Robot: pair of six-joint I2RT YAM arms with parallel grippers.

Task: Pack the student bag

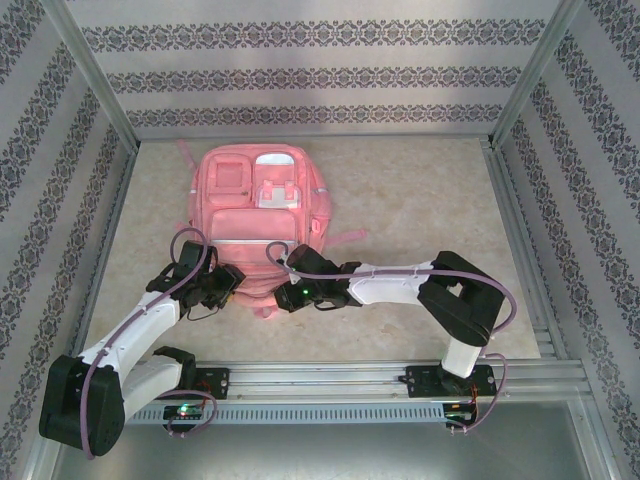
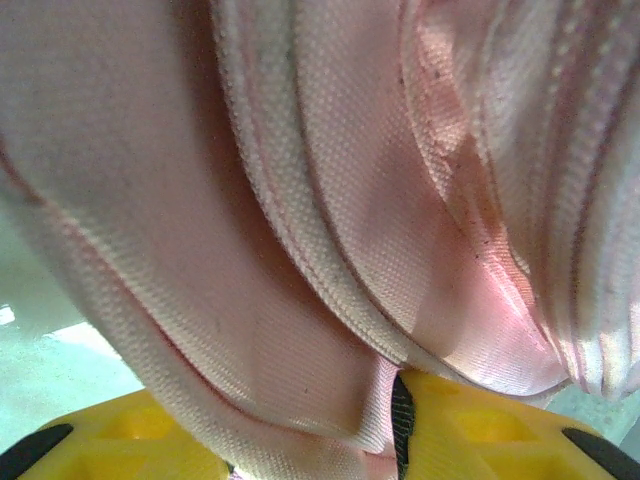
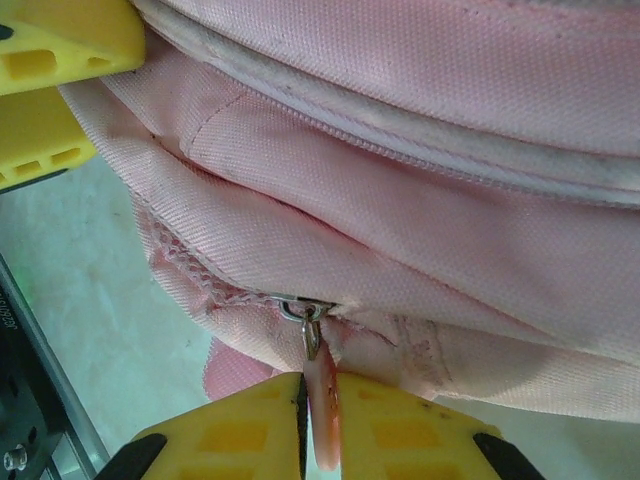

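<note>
The student bag, a pink fabric backpack, lies flat on the table with its front pockets up. Both grippers are at its near edge. My left gripper is shut on a thick fold of the bag's pink fabric, which bulges between its yellow fingers. My right gripper is shut on the pink zipper pull. The pull hangs from a metal slider on the bag's bottom seam. The left gripper's yellow fingers show at the top left of the right wrist view.
Patterned walls with aluminium posts enclose the table on three sides. A metal rail carrying both arm bases runs along the near edge. Bare beige tabletop lies right of the bag.
</note>
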